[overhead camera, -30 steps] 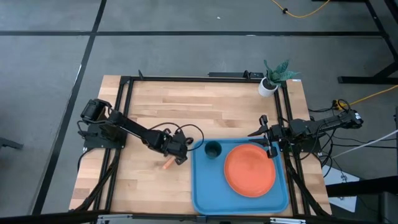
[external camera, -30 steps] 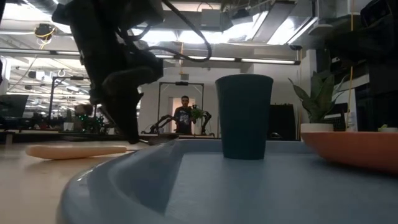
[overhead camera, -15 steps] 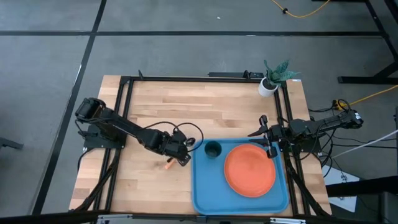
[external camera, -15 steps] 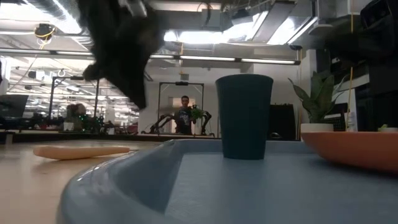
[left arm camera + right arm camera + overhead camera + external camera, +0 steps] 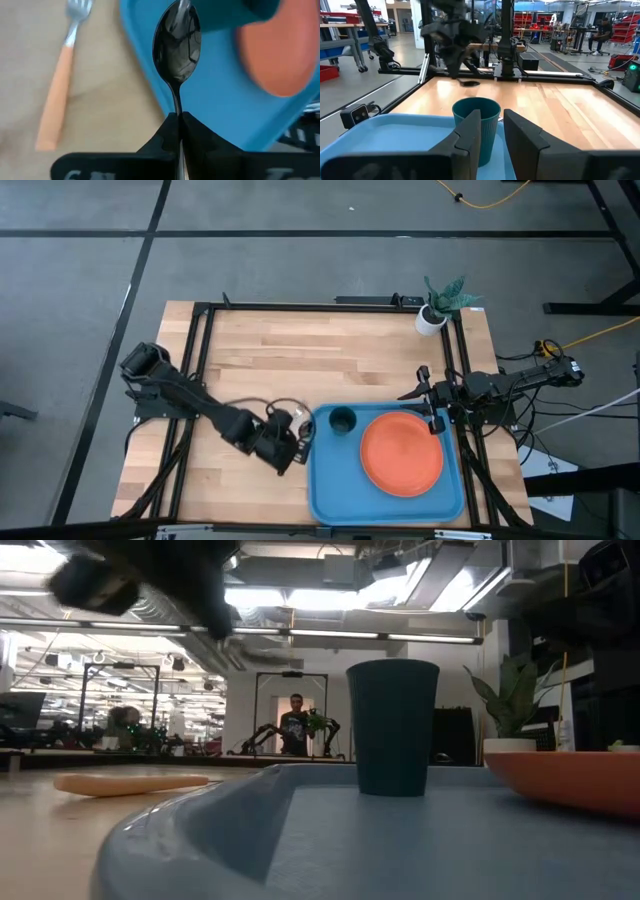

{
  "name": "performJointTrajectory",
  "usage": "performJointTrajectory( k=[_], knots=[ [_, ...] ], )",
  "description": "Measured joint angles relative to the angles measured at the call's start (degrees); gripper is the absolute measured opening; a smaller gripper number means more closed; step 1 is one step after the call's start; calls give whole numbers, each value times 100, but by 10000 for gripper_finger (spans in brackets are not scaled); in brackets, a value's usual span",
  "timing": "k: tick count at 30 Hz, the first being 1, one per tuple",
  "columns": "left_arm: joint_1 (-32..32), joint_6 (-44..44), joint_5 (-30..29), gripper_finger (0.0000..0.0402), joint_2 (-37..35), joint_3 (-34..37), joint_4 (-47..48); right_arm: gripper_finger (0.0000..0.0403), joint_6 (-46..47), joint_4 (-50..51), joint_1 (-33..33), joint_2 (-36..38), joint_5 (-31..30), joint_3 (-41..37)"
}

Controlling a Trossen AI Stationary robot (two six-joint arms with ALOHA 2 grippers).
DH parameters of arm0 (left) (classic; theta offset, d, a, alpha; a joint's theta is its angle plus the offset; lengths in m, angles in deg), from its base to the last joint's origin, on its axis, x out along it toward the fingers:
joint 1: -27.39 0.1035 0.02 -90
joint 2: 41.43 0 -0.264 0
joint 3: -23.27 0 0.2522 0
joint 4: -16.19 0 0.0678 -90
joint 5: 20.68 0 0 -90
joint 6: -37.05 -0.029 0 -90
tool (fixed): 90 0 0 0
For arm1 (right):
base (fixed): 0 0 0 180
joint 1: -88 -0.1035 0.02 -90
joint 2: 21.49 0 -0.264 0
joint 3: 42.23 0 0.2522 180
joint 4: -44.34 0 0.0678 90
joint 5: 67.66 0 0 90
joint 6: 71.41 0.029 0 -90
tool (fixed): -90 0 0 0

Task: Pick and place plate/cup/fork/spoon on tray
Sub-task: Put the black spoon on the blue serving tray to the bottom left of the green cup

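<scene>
My left gripper hangs over the table just left of the blue tray and is shut on the dark spoon. The orange-handled fork lies flat on the wood beside the tray; in the high view my left arm hides it. The teal cup stands upright in the tray's far left corner. The orange plate lies flat on the tray's right half. My right gripper is open and empty, high over the tray's right rim, pointing at the cup. My left gripper pinches the spoon's thin handle between its two fingertips. The fingers slant down and lie along the spoon. The oval bowl sticks out beyond them, clear of the table, over the tray's left rim.
A white pot with a green plant stands at the table's far right corner. A black frame runs along the table's edges. Bare wood lies left of and beyond the tray. A person stands far off in the room.
My left gripper has risen and gone toward the table's near edge, carrying the spoon up off the table; in the low view it has climbed almost out of the picture. The fork has stayed where it lay.
</scene>
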Motion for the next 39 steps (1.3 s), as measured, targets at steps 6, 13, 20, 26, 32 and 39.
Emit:
performJointTrajectory(
  k=[6,13,20,26,32,39],
  knots=[
    [-262,728,-306,0,611,10,-700,90,5,0,-1,0,-2,0],
    [-306,917,-638,0,1312,-481,-1092,90,1,2,-2,0,-2,0],
    [-180,1081,-690,0,2200,-1357,-1092,90,0,4,-1,-2,-1,0],
    [-155,1291,-687,0,2814,-1970,-796,90,4,23,-1,-2,-1,0],
    [-373,2092,-804,0,3037,-2116,-366,90,4,34,-1,-2,-1,0],
    [-594,2694,-959,19,3101,-2125,-340,90,-3,37,-1,-2,0,0]
  ],
)
